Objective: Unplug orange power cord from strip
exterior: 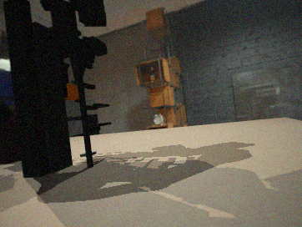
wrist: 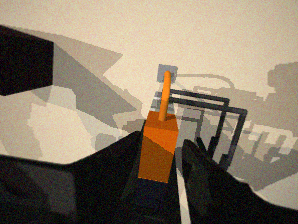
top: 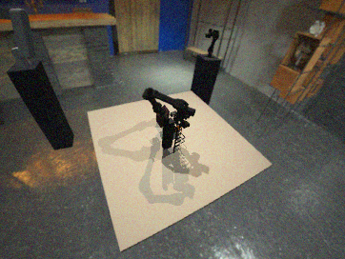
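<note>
One orange speck shows in the top view, which I judge to be my plug [top: 178, 128] [exterior: 72, 92] [wrist: 158, 147], just below my jaws [top: 181, 119] [exterior: 86, 63], beside the black wire rack [top: 179, 143] [exterior: 86, 133] [wrist: 200, 104] on the pale counter [top: 129, 209] [exterior: 267, 133] [wrist: 100, 25].

From the exterior view, the plug sits against the tall black block [top: 166, 135] [exterior: 43, 108], lower than my jaws; whether it is seated in the strip I cannot tell.

In my wrist view, the plug's long axis runs with my fingers, and the orange cord [wrist: 165, 97] leaves its far end towards a small grey box [wrist: 167, 73]. My jaws stand partly open, fairly narrow, one finger on either side of the plug; the left-hand edge in this view looks closest. The coming move, I judge, depends on centring that gap before I squeeze and pull
</note>
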{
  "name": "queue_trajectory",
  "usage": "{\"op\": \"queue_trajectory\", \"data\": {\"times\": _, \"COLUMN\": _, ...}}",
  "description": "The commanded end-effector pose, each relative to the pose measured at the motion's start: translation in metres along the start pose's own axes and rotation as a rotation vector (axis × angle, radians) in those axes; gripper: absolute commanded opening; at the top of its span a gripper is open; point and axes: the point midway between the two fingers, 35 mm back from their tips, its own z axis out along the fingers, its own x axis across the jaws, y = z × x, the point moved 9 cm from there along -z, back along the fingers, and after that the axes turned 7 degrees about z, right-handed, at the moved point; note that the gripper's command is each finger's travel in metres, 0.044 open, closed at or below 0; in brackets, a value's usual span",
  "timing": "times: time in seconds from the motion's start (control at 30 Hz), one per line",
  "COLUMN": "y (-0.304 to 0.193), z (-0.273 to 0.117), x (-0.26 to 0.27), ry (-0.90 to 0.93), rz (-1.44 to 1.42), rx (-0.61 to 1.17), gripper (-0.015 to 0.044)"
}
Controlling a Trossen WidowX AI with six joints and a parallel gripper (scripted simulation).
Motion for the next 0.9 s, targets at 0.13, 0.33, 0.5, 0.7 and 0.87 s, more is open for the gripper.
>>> {"op": "queue_trajectory", "data": {"times": 0.13, "y": 0.000, "z": 0.004, "x": 0.000, "ry": 0.003, "rz": 0.000, "rx": 0.001, "gripper": 0.0108}}
{"op": "queue_trajectory", "data": {"times": 0.33, "y": 0.000, "z": 0.004, "x": 0.000, "ry": 0.003, "rz": 0.000, "rx": 0.001, "gripper": 0.0048}}
{"op": "queue_trajectory", "data": {"times": 0.5, "y": 0.000, "z": 0.004, "x": 0.000, "ry": 0.002, "rz": 0.000, "rx": 0.001, "gripper": 0.0000}}
{"op": "queue_trajectory", "data": {"times": 0.7, "y": 0.007, "z": 0.003, "x": 0.000, "ry": 0.002, "rz": -0.001, "rx": 0.000, "gripper": 0.0000}}
{"op": "queue_trajectory", "data": {"times": 0.87, "y": 0.015, "z": 0.003, "x": 0.001, "ry": 0.002, "rz": -0.002, "rx": 0.000, "gripper": 0.0000}}
